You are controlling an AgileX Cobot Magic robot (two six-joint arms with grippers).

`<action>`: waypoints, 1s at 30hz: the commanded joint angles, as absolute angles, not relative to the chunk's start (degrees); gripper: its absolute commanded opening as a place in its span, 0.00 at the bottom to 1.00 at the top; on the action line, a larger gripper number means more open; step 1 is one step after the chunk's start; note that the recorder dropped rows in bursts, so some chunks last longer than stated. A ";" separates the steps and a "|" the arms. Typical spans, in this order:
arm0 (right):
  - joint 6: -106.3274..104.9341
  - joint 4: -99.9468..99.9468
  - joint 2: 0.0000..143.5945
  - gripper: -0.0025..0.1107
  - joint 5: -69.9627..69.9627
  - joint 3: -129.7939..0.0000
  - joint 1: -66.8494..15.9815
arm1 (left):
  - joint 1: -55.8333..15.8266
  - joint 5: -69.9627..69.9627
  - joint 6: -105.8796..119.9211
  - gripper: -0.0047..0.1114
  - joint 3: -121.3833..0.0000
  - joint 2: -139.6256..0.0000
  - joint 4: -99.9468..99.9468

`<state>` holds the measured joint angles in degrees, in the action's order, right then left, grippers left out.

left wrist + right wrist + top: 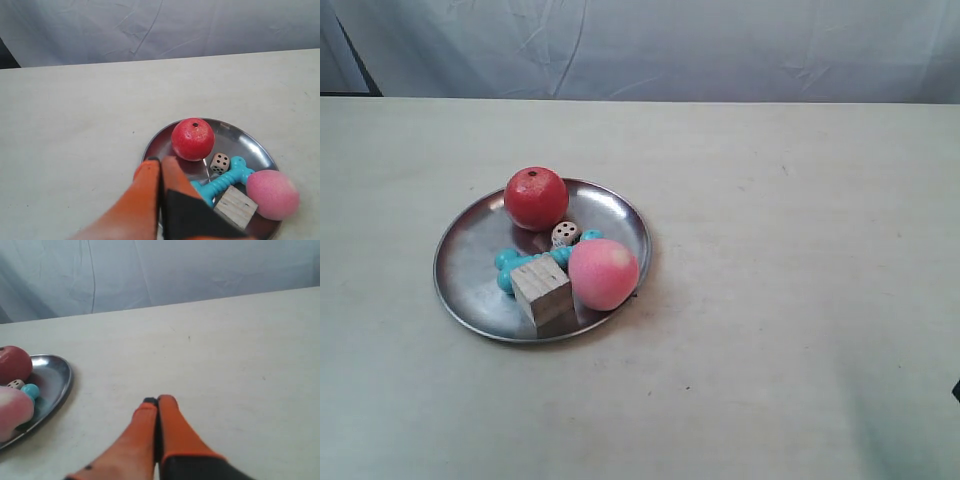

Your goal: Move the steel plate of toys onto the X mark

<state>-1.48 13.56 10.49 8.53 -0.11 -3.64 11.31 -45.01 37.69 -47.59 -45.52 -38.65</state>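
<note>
A pale table (800,250) fills most of the exterior view, with a creased whitish cloth backdrop (670,45) hanging along its far edge.

The steel plate (470,270) sits flat on the table, left of the middle. It is round, shallow and shiny, and all five toys lie inside its rim.

Only a small dark bit of the right arm shows at the right edge of the exterior view. In the left wrist view the left gripper (160,160) has its orange fingers pressed together with nothing between them. Its tips show in front of the plate's rim beside the red ball, but they are well above the plate, not touching it. In the right wrist view the right gripper (156,401) is also closed, fingers together and empty. It is over bare table to the right of the plate, well apart from it.

The pink foam ball (603,273) rests at the near right of the plate, close to the rim. The red ball (535,198) stands at the far side with its hole turned upward. The pale wooden cube (542,290) is at the near side, just beside the pink foam ball. The teal bone (510,265) lies across the middle, partly hidden behind the cube and the pink foam ball. The small white die (564,234) sits between the red ball and the teal bone.

A tiny dark speck (634,294) lies on the table against the plate's near right rim. It is too small to tell what it is.
</note>
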 commanded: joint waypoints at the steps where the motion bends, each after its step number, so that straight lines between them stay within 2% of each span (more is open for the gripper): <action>1: -1.51 11.43 5.07 0.02 11.48 0.00 -3.34 | 11.43 -44.89 37.61 0.04 -47.35 -45.07 -38.86; 5: -1.51 10.99 0.00 0.02 17.81 0.00 -3.34 | 11.43 -44.89 37.61 0.04 -47.35 -45.07 -38.86; 30: -1.59 9.97 0.00 0.02 17.62 0.00 -3.34 | 11.31 -44.89 37.61 0.04 -47.35 -45.07 -38.86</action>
<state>-1.48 10.51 0.42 17.86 -0.11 -3.64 11.31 -45.05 37.69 -47.59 -45.52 -38.65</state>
